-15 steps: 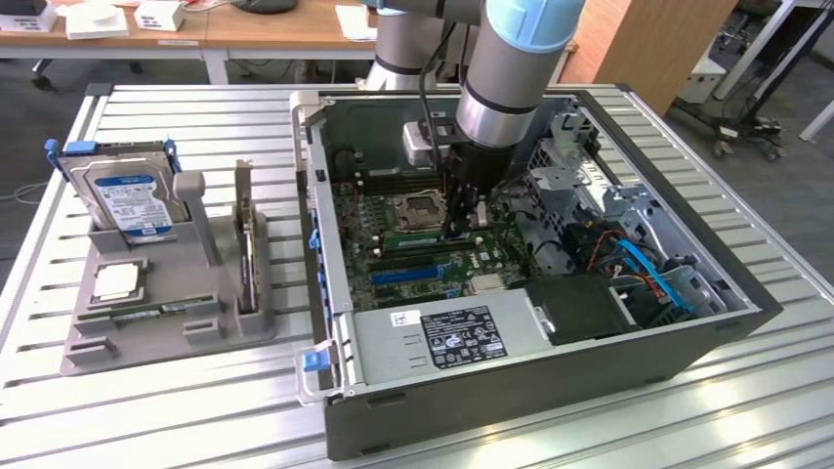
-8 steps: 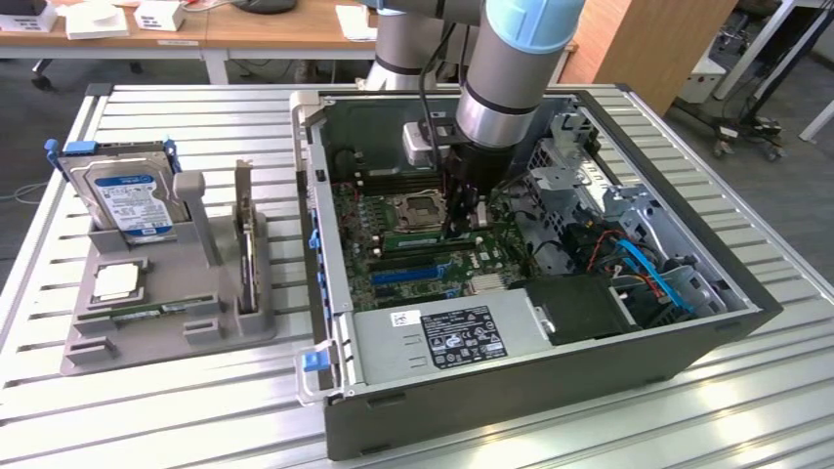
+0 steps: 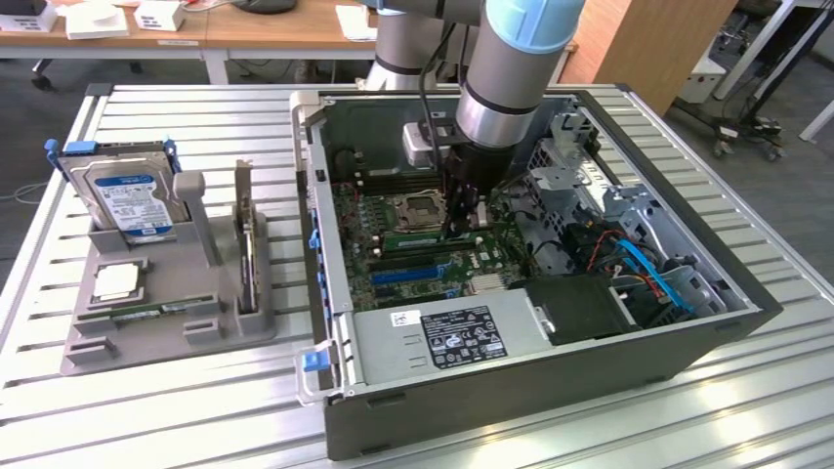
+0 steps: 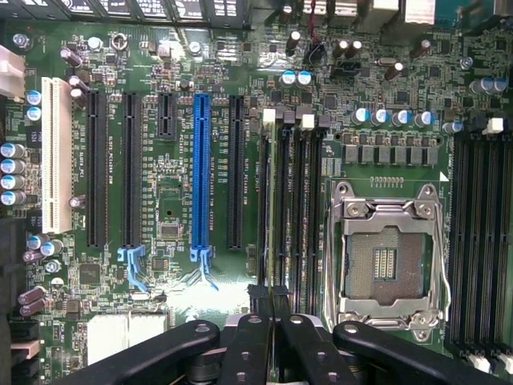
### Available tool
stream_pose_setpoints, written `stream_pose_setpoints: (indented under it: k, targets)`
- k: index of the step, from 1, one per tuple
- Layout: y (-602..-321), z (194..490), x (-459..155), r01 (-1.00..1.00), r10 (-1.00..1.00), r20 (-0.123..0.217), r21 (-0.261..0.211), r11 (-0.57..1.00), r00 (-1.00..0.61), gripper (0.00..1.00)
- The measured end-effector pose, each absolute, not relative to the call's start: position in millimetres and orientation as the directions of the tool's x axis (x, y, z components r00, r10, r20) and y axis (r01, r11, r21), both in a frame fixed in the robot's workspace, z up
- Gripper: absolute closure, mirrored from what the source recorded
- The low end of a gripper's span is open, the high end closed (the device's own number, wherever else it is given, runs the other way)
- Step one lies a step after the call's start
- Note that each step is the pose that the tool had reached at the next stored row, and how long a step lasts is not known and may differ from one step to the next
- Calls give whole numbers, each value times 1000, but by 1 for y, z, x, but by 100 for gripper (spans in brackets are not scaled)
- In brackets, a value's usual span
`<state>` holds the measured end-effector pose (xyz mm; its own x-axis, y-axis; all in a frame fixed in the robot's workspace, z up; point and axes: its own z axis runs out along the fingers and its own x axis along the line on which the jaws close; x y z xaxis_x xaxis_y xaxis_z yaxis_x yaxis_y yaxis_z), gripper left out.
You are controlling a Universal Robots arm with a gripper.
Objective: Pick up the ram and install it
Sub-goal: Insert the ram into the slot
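Table: slatted pale metal top, with bright patches of light on the front slats.
Floor: dark grey.
Desk: wooden, behind the table.
Panel: brown wood, upright, at the exterior view's right.

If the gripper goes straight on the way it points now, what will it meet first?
The gripper would probably meet the memory slots beside the processor socket; the gap is unclear.

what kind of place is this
Probably a robotics lab or workshop: an open PC case sits on a slatted metal table beside a rack with a hard drive; desks stand behind.
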<state>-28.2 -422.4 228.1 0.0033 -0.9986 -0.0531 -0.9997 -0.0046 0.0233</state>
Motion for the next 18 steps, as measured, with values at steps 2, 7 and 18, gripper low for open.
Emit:
stream_pose_setpoints:
  k: [2, 7, 18]
  targets:
    - [-422, 228, -28, -1000, -999, -53, 23, -7, 6, 89]
    - [-422, 228, -28, -1000, -999, -53, 23, -14, 13, 89]
    - [-422, 226, -28, -999, -998, -53, 23, -22, 21, 89]
